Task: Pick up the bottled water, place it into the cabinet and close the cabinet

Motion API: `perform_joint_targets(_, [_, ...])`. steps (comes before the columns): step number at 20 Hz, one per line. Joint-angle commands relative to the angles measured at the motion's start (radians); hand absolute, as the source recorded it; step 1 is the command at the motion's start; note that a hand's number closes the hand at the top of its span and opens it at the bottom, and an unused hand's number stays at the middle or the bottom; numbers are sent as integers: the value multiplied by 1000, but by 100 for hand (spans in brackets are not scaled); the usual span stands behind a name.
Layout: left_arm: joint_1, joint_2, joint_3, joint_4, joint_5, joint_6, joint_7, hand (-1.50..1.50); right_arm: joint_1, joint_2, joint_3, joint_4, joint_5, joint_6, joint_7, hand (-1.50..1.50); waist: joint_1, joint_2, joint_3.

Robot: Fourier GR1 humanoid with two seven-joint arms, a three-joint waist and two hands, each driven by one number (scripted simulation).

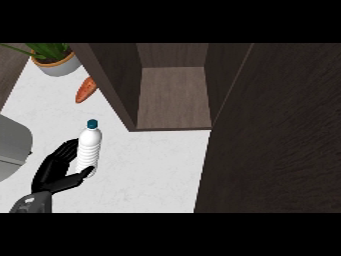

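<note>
one hand (55, 172) round bottled water (90, 146) — white counter (151, 170)

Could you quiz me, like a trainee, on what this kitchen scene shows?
1. True or false: the clear plastic water bottle with the teal cap already stands inside the dark wooden cabinet.
2. Which hand is at the bottle? A) the black left hand B) the right hand C) both
3. Fill in: the orange carrot lies on the white counter between the bottle and the ____ in the grey pot.

Key
1. False: it is outside on the counter, with the cabinet open.
2. A: the left hand curls round the bottle; the right hand is out of view.
3. Green plant.
</note>
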Motion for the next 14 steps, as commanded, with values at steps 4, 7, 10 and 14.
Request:
perform_joint_targets(4, [-30, -32, -64, -16, -27, -84, -96, 150, -9, -23, -29, -48, 28, 0, 13, -150, 12, -1, 1])
perform_joint_targets(7, [2, -61, -150, -73, -137, 80, -230, 150, 10, -22, -3, -50, 26, -15, -4, -150, 5, -1, 1])
perform_joint_targets(10, [6, -46, -146, -122, -130, 129, -259, 150, 7, -18, 32, -32, 76, -36, 4, -150, 12, -4, 1])
perform_joint_targets(14, [5, -204, -140, -193, -117, 356, -178, 150, 78, -69, 31, -109, 47, -27, 1, -150, 10, -8, 3])
